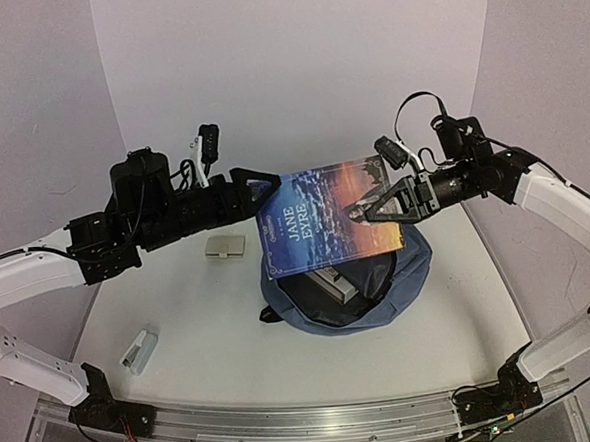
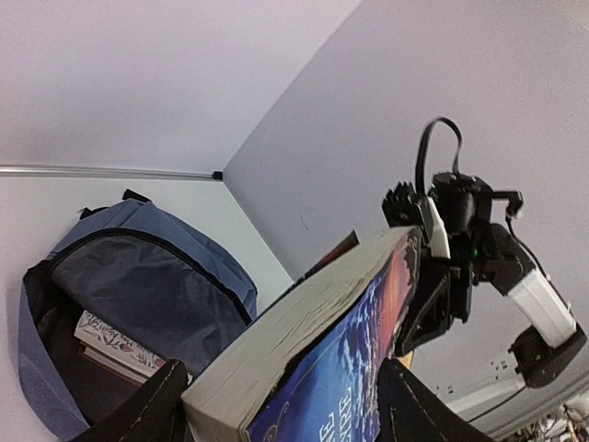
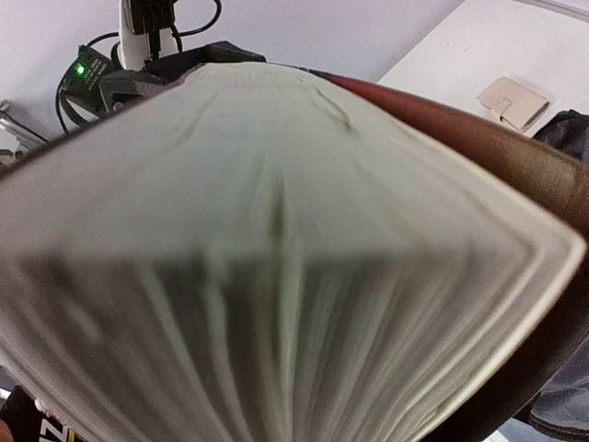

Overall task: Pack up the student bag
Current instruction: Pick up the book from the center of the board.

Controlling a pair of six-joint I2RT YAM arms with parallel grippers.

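The student bag is lying unzipped on the white desk, its mouth gaping with a second book sitting inside, and just above it I am holding the Jane Eyre book tilted in the air. My left hand is open around the book's upper left corner, fingers not pressing on the covers, while my right hand is gripping the opposite edge, narrowed to the book's thickness. A beige wallet is lying left of the bag, a small white object is resting nearer my left base, and pale walls are enclosing the desk on three sides.
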